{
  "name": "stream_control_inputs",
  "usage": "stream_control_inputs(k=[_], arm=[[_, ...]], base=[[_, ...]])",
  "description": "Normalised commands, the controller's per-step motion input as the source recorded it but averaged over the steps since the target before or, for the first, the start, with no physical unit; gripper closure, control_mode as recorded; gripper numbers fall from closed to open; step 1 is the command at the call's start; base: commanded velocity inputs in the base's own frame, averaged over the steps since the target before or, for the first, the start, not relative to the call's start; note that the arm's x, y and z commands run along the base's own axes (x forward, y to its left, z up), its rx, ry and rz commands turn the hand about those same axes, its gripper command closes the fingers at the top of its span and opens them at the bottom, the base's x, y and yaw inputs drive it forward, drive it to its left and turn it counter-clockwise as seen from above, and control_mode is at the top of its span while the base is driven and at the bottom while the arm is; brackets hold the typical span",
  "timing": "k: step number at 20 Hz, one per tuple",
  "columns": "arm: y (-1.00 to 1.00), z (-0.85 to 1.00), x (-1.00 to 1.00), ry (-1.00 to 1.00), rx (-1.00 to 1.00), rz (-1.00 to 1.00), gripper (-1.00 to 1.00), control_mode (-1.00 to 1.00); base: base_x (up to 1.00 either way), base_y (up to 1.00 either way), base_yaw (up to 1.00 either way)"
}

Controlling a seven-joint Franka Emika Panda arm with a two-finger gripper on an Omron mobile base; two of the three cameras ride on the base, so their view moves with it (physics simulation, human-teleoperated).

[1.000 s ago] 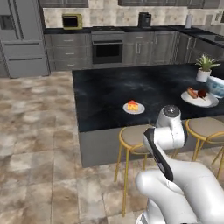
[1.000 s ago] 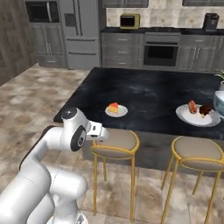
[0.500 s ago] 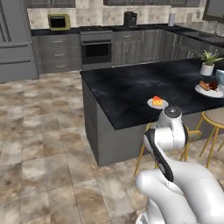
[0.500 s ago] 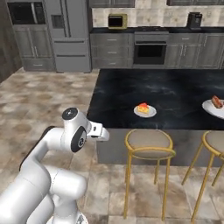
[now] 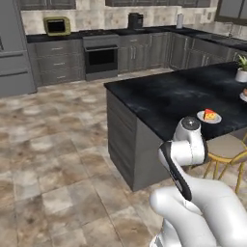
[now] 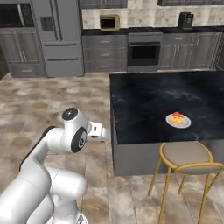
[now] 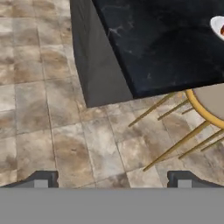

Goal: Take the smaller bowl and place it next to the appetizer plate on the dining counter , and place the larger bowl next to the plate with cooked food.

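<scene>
The dining counter [image 5: 164, 96] [image 6: 148, 96] [image 7: 153, 43] is a black marble slab with white veins. On it, near the stool-side edge, sits the appetizer plate [image 5: 209, 116] [image 6: 178, 119] [image 7: 218, 25] with its red wedge. A sliver of a second white plate [image 5: 244, 96], probably the plate with cooked food, is cut off at the right edge. Both bowls are out of view. My gripper [image 6: 99, 132] [image 7: 113, 180] hangs open over the tiled floor, left of the counter's corner, with nothing between its fingertips [image 7: 41, 179].
A gold-framed stool [image 5: 226, 147] [image 6: 186, 157] [image 7: 210, 103] stands at the counter's near side. A potted plant [image 5: 241, 70] sits far right on the slab. Along the back wall are grey cabinets, an oven [image 5: 101, 58] [image 6: 143, 52], a fridge [image 6: 57, 35] and a yellow toaster [image 5: 57, 25].
The whole picture has shifted: the base has moved left, so the counter and plates slid to the right. The arm's pose looks unchanged and the gripper stays open.
</scene>
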Motion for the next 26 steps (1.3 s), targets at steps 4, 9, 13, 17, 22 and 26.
stream_control_inputs(k=[4,9,13,17,22,26], arm=[[0.0,0.0,0.0,0.0,0.0,0.0,-1.0,1.0],[0.0,0.0,0.0,0.0,0.0,0.0,-1.0,1.0],[0.0,0.0,0.0,0.0,0.0,0.0,-1.0,1.0],[0.0,0.0,0.0,0.0,0.0,0.0,-1.0,1.0],[0.0,0.0,0.0,0.0,0.0,0.0,-1.0,1.0],[0.0,0.0,0.0,0.0,0.0,0.0,-1.0,1.0]], base=[[0.63,1.0,-0.32],[0.7,1.0,-0.34],[0.81,1.0,-0.34],[0.8,1.0,-0.36],[0.84,1.0,-0.34],[0.87,1.0,-0.38]])
